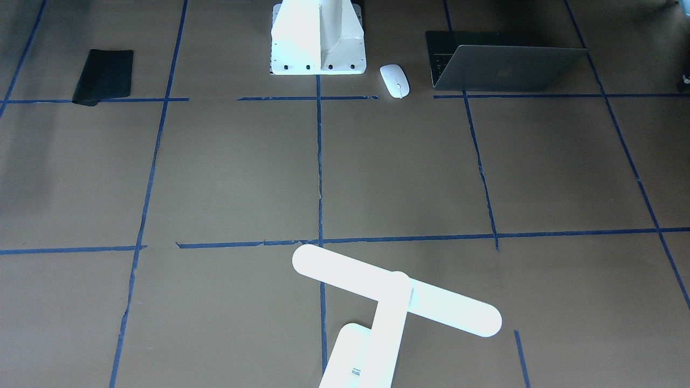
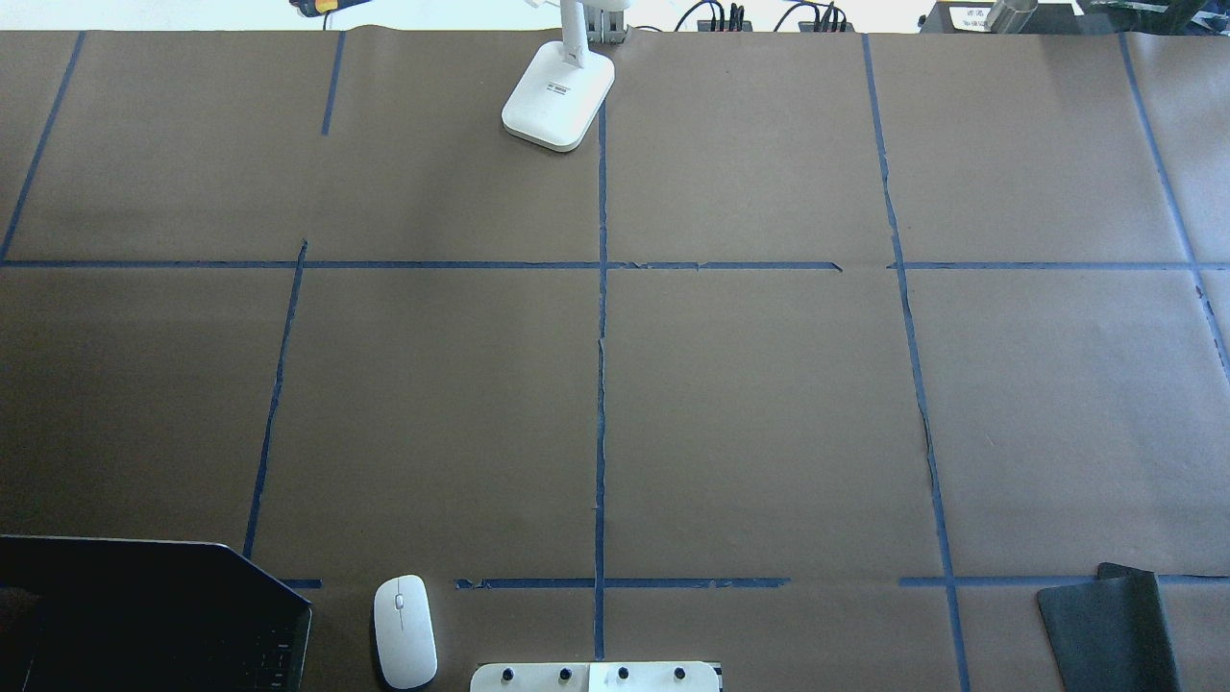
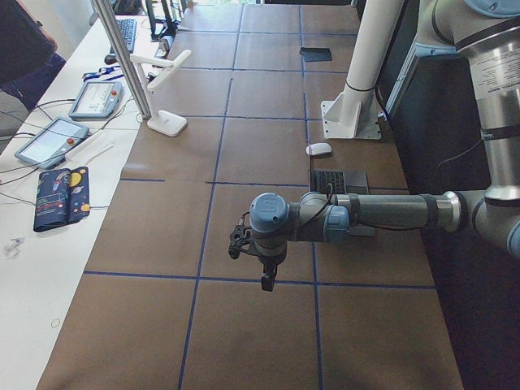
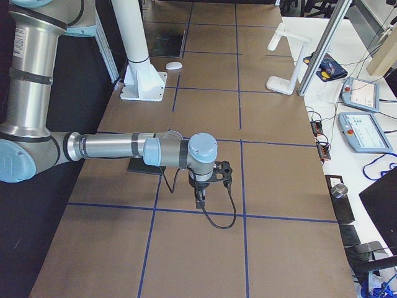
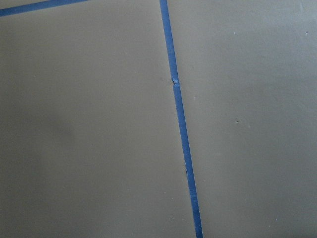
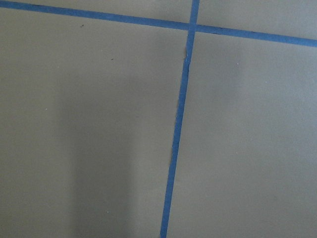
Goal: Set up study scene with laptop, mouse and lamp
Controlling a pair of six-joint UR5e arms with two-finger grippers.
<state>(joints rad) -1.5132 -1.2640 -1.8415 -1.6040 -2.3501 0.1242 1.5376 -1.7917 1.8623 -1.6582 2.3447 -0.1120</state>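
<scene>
Since each is caught only in the side views, the jaws of the left gripper [image 3: 264, 280] and the right gripper [image 4: 200, 200] cannot be judged parted or closed. The laptop [image 2: 144, 615], mouse [image 2: 404, 630] and lamp [image 2: 557, 96] are set well apart from both, ungripped.

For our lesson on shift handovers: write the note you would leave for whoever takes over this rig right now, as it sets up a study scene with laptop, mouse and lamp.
Left hand and right hand: each hangs over the table, near none of the things; open or shut cannot be told.
Laptop: lid up, near edge on the robot's left. Mouse: beside it, apart. Lamp: upright at far edge.
Done: nothing evident.
Left: likely bring all three together.
</scene>
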